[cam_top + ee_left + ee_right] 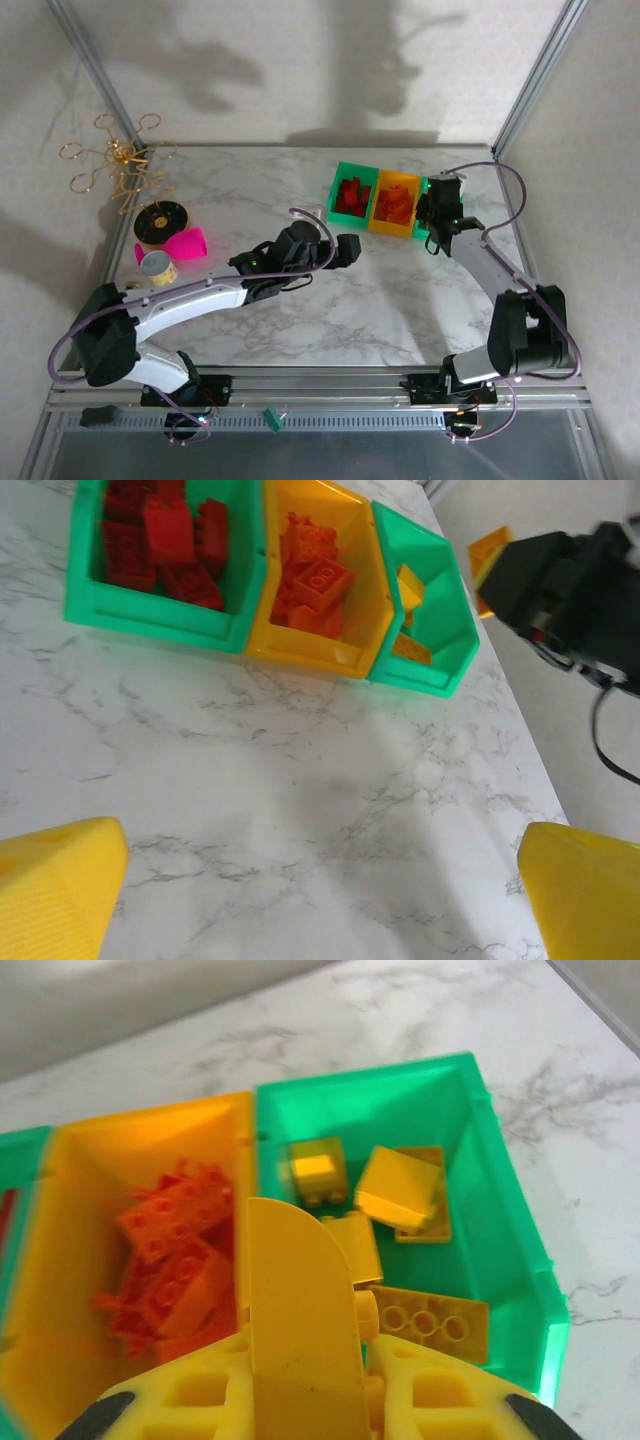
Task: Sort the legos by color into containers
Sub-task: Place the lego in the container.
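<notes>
Three joined bins stand at the back right: a green bin [352, 193] with red legos [165, 535], an orange-yellow bin [80, 1190] with orange legos [175, 1260], and a green bin [510, 1230] with yellow legos [400, 1185]. My right gripper [335, 1365] hangs just above that last bin, near its edge with the middle bin. It is shut on a yellow curved lego [300, 1300] standing upright between its fingers. My left gripper [320, 890] is open and holds nothing, over bare marble in front of the bins.
At the left of the table sit a pink cup [185, 243], a small tin can [158, 267], a black-and-yellow spool [160, 220] and a gold wire stand [115, 160]. Enclosure walls close in behind and to the right of the bins.
</notes>
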You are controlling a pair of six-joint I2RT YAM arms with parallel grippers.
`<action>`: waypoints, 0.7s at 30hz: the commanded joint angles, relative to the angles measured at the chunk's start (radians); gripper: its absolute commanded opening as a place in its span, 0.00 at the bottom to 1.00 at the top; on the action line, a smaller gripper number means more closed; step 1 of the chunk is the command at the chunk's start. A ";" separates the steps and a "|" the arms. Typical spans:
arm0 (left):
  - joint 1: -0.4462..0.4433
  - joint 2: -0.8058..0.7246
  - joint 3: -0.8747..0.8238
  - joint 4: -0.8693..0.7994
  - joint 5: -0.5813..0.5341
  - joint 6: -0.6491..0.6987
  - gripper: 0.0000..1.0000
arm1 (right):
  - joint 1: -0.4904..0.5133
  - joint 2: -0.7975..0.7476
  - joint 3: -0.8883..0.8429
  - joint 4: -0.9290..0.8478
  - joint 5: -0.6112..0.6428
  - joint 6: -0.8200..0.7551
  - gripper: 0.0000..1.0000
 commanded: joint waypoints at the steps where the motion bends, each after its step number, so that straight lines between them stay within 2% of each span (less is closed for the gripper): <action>1: -0.009 0.029 0.048 0.048 0.022 0.029 1.00 | -0.046 0.096 0.075 0.030 0.015 0.005 0.20; 7: -0.007 0.037 0.047 0.043 -0.008 0.040 1.00 | -0.101 0.264 0.199 0.021 0.031 -0.011 0.20; 13: 0.000 0.030 0.042 0.026 -0.033 0.049 1.00 | -0.108 0.359 0.267 0.024 -0.022 -0.034 0.28; 17: 0.003 0.023 0.032 0.032 -0.037 0.057 1.00 | -0.108 0.370 0.267 0.029 -0.031 -0.045 0.35; 21: 0.013 0.016 0.027 0.029 -0.037 0.054 1.00 | -0.108 0.312 0.243 0.039 -0.057 -0.038 0.44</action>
